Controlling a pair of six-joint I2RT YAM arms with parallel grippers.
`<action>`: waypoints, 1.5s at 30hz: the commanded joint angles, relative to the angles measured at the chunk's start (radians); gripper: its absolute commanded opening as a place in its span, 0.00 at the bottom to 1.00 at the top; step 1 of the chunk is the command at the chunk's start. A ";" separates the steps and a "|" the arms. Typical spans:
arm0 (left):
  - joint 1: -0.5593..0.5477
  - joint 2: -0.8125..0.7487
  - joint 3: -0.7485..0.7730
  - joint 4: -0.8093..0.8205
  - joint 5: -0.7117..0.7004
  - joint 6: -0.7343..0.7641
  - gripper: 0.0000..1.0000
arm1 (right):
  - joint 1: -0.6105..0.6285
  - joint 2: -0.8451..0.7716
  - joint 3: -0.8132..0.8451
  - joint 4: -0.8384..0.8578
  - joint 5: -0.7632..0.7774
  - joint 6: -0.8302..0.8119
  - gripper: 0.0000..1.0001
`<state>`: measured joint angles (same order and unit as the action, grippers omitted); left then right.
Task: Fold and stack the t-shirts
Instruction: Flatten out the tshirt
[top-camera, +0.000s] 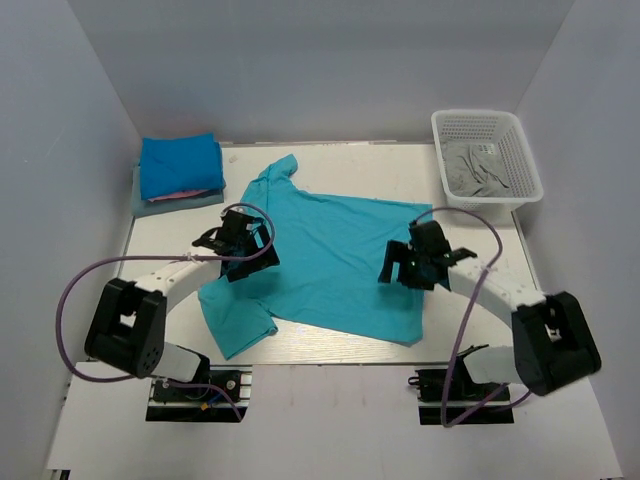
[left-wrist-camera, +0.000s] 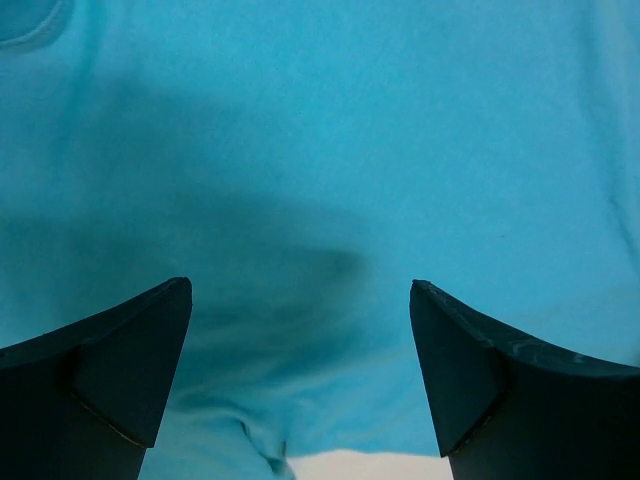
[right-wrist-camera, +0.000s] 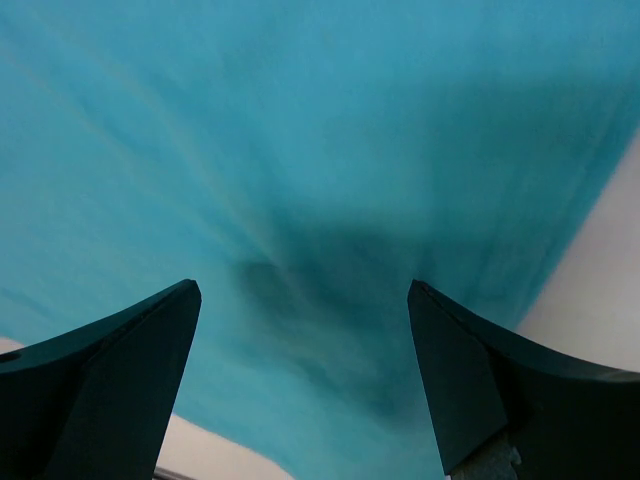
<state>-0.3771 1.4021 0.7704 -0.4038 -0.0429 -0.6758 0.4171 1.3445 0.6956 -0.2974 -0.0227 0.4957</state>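
A bright turquoise t-shirt (top-camera: 330, 255) lies spread flat on the white table, one sleeve toward the back left and one toward the near left. My left gripper (top-camera: 243, 243) hovers open over its left part, near the sleeves. Over the shirt's right part, by the hem, my right gripper (top-camera: 412, 262) also stands open. Turquoise cloth (left-wrist-camera: 320, 150) fills the left wrist view between the spread fingers (left-wrist-camera: 130, 360), nothing gripped. The right wrist view shows the same cloth (right-wrist-camera: 300, 150) beneath wide-apart fingers (right-wrist-camera: 480, 370). A folded stack with a deeper blue tee (top-camera: 180, 165) on top sits at the back left.
A white lattice basket (top-camera: 522, 150) stands at the back right with a grey-blue garment (top-camera: 478, 170) inside. Grey walls close in the table on three sides. Purple cables (top-camera: 70, 300) loop from both arms near the table's front edge (top-camera: 330, 362).
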 joint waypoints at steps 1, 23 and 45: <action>-0.005 0.027 -0.003 0.077 0.027 0.021 1.00 | -0.004 -0.128 -0.105 -0.005 -0.062 0.072 0.90; -0.296 -0.014 -0.056 -0.012 0.105 -0.099 1.00 | -0.314 0.025 -0.041 -0.045 0.136 0.023 0.90; -0.180 0.489 0.630 -0.300 -0.566 0.090 1.00 | -0.176 -0.016 0.054 0.029 -0.174 -0.180 0.90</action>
<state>-0.5938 1.8824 1.3491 -0.6800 -0.5621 -0.6365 0.2321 1.3041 0.7544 -0.2955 -0.2089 0.3145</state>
